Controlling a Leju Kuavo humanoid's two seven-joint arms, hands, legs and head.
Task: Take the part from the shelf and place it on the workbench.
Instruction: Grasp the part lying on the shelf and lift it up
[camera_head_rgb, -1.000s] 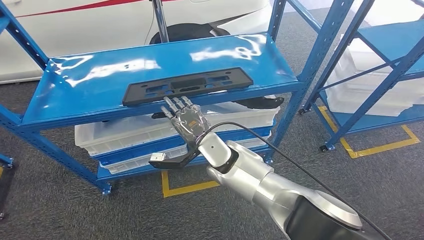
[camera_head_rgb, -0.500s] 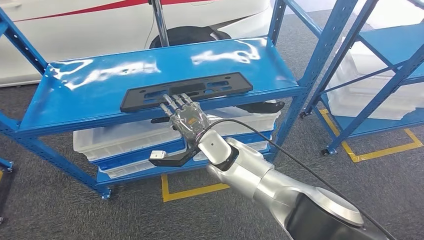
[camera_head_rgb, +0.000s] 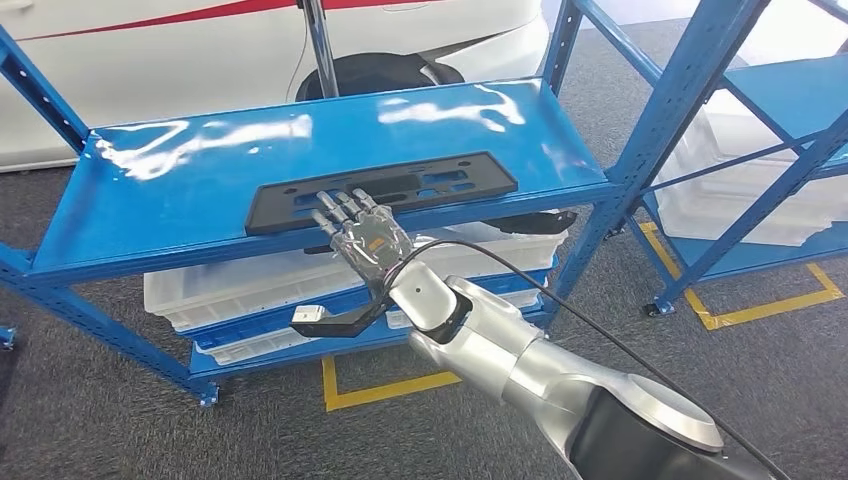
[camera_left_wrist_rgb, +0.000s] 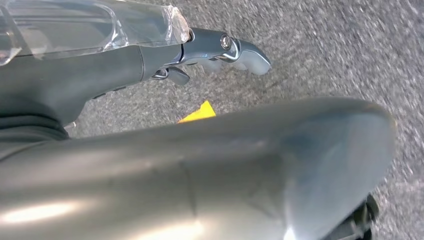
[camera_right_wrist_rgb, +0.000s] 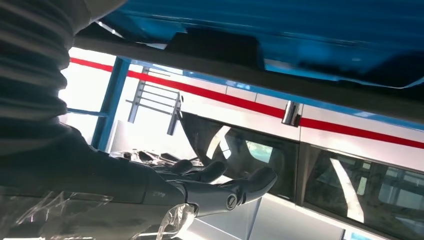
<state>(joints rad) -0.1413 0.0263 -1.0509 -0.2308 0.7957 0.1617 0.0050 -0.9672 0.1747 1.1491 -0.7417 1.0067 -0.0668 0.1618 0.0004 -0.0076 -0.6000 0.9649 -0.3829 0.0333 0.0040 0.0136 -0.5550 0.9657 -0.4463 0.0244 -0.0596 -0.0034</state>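
Note:
The part (camera_head_rgb: 430, 183) is a long flat black plastic plate with cut-outs. It lies near the front edge of the blue shelf's top level (camera_head_rgb: 190, 180). My right hand (camera_head_rgb: 362, 235) reaches in from the front, its fingers (camera_head_rgb: 338, 208) stretched out and spread over the plate's front edge, left of its middle. Nothing is gripped. In the right wrist view the right hand (camera_right_wrist_rgb: 200, 185) shows its fingers straight, close to the blue shelf board (camera_right_wrist_rgb: 310, 30). My left hand (camera_left_wrist_rgb: 220, 47) hangs over grey carpet and holds nothing.
White bins (camera_head_rgb: 230, 275) fill the lower levels, with another black piece (camera_head_rgb: 530, 220) lying on them. A second blue rack (camera_head_rgb: 760, 120) with white bins stands at the right. A white car (camera_head_rgb: 150, 50) is behind the shelf. Yellow tape (camera_head_rgb: 380, 385) marks the carpet.
My right hand has moved only slightly, and is still at the plate's front edge. The whole picture has shifted a little, so the camera moved too.

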